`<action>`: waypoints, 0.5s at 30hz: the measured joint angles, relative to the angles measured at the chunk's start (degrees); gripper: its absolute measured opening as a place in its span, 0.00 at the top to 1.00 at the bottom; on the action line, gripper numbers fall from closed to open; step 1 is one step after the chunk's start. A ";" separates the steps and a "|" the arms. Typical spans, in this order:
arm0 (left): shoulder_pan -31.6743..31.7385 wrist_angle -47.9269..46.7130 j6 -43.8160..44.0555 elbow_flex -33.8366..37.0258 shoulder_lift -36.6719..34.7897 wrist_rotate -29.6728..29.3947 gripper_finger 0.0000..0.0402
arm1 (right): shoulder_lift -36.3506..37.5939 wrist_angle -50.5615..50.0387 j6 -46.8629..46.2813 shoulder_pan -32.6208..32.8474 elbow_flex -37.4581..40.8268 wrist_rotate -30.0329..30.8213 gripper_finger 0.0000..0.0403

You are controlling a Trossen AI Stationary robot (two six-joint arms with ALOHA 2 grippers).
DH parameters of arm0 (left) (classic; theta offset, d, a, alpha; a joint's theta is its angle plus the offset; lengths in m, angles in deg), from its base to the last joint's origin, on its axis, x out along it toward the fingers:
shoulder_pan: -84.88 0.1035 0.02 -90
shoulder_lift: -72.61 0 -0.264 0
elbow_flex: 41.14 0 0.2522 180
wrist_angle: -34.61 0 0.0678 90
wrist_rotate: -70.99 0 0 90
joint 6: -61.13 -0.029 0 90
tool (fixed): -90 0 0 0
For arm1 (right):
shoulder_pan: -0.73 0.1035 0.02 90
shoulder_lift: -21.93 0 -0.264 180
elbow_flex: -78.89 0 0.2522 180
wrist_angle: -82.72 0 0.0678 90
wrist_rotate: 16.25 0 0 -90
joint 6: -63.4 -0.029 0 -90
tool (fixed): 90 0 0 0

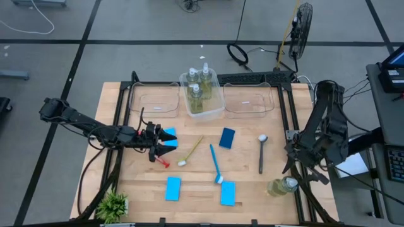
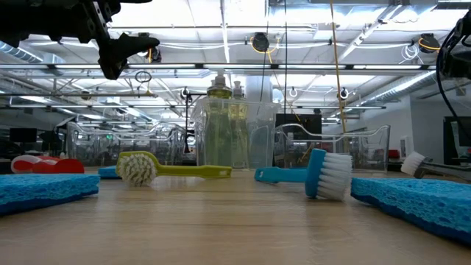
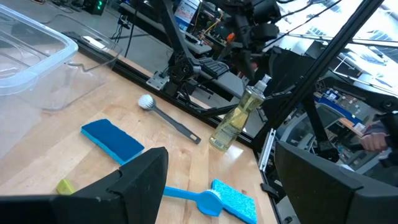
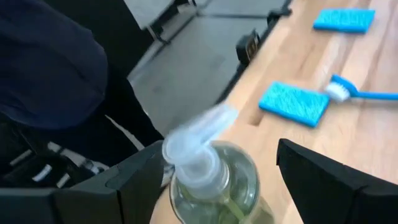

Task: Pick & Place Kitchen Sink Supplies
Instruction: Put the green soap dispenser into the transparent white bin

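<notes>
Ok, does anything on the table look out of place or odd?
Yes: one pump bottle stands alone at the table's right front edge, under the right hand, whose fingers flank it, while three others sit together in the middle bin. Nothing looks spilled.

Both robot arms are dark, almost black, and made of chunky jointed pieces. The left arm (image 1: 82, 120) is long and thin, with black cables looping along it at about nine o'clock on the table. Its gripper (image 1: 165, 144) ends in two pointed black fingers (image 3: 134, 180) that look like flat, smooth wedges. The right arm (image 1: 322, 135), at about three o'clock, is bulkier, with thick black links and wires hanging beside it. Its fingers (image 4: 323, 180) are the same plain black wedges.
</notes>
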State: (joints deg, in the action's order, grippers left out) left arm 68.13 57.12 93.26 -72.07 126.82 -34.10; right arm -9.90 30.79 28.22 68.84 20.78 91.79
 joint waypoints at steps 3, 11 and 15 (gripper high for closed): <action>0.00 0.00 0.01 0.00 0.00 0.00 0.26 | -0.45 -0.41 -0.58 0.00 0.47 0.04 0.27; 0.00 -0.01 0.08 0.00 0.00 0.00 0.26 | -0.12 4.03 -2.24 0.02 5.77 -0.10 0.27; 0.00 0.00 0.08 0.00 0.00 0.00 0.26 | 0.28 6.54 -1.70 0.00 7.36 -0.06 0.27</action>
State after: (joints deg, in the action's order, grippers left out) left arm 68.13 57.12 93.33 -72.07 126.82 -34.10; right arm -9.62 37.33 26.52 68.84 28.13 91.73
